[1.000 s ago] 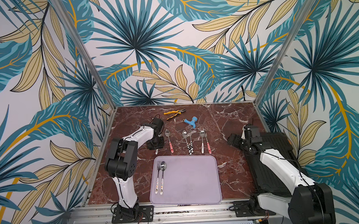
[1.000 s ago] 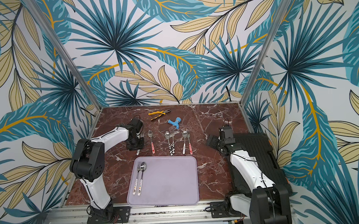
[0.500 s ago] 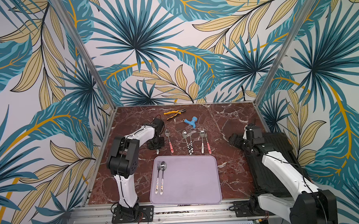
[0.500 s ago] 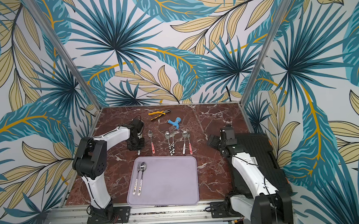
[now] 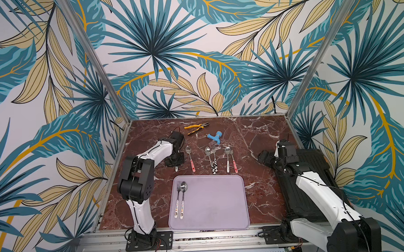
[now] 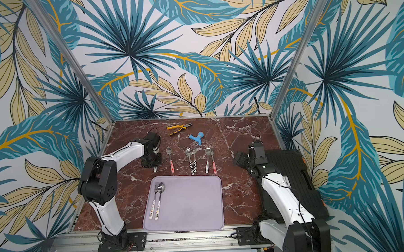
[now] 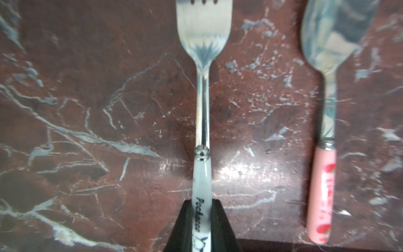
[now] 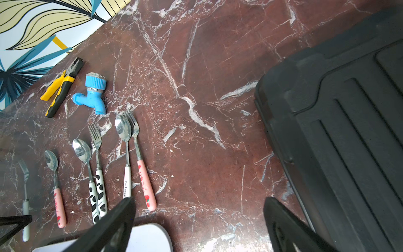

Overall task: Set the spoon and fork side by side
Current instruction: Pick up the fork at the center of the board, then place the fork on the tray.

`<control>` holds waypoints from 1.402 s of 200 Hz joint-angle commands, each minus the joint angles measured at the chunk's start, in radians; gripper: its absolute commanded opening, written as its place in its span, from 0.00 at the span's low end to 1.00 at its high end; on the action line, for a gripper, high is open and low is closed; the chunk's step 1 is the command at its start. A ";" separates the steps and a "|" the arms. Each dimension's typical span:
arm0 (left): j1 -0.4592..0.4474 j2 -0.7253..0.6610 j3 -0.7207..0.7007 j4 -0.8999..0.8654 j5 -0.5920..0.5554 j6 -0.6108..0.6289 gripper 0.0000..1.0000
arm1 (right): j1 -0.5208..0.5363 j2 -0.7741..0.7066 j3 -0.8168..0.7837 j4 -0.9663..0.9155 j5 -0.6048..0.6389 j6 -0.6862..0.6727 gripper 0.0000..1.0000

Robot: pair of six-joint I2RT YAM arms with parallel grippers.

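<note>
We are pinching the white-handled fork [image 7: 204, 104] with our left fingers [image 7: 181, 231], the pink-handled spoon [image 7: 322, 185] lying beside it on the desk [image 7: 87, 109], while our right fingers [image 8: 109, 227] are hanging wide.

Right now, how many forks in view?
4: tray fork beside its spoon; white-handled fork in the left fingers; cow-patterned fork and pink-handled fork on the table. None apparently hidden.

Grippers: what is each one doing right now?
Left gripper: shut on the fork, at its white handle.
Right gripper: open, holding nothing.
</note>
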State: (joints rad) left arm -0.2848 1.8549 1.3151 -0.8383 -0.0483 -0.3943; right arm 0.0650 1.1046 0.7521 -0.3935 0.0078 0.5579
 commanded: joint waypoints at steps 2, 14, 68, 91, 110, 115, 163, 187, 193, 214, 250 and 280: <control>-0.020 -0.103 -0.031 -0.013 0.020 -0.017 0.00 | 0.000 -0.018 0.006 -0.021 0.013 0.011 0.97; -0.040 -0.137 -0.047 -0.020 0.025 -0.030 0.00 | -0.001 -0.024 0.006 -0.022 0.013 0.012 0.97; -0.186 -0.300 -0.186 -0.040 0.047 -0.121 0.00 | -0.001 -0.059 -0.005 -0.027 0.012 0.013 0.97; -0.269 -0.375 -0.260 -0.054 0.047 -0.171 0.00 | -0.001 -0.072 -0.015 -0.025 0.016 0.009 0.97; -0.338 -0.428 -0.320 -0.043 0.060 -0.223 0.00 | 0.000 -0.074 -0.017 -0.025 0.017 0.007 0.97; -0.355 -0.438 -0.333 -0.040 0.062 -0.232 0.00 | -0.001 -0.074 -0.017 -0.025 0.017 0.008 0.97; -0.482 -0.503 -0.419 -0.064 0.059 -0.331 0.00 | 0.000 -0.075 -0.017 -0.025 0.018 0.007 0.97; -0.527 -0.504 -0.459 -0.049 0.066 -0.372 0.00 | 0.001 -0.074 -0.016 -0.027 0.020 0.009 0.97; -0.537 -0.502 -0.468 -0.042 0.069 -0.382 0.00 | -0.001 -0.074 -0.017 -0.026 0.020 0.010 0.97; -0.570 -0.494 -0.498 -0.014 0.073 -0.412 0.00 | 0.000 -0.075 -0.014 -0.031 0.020 0.009 0.97; -0.603 -0.466 -0.539 0.033 0.080 -0.452 0.00 | -0.001 -0.078 -0.015 -0.036 0.026 0.005 0.98; -0.622 -0.444 -0.550 0.054 0.079 -0.468 0.00 | -0.001 -0.076 -0.015 -0.036 0.027 0.003 0.98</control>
State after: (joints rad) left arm -0.8928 1.3937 0.7872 -0.8261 0.0303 -0.8291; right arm 0.0650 1.0397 0.7509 -0.4019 0.0189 0.5613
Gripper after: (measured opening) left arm 0.157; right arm 0.976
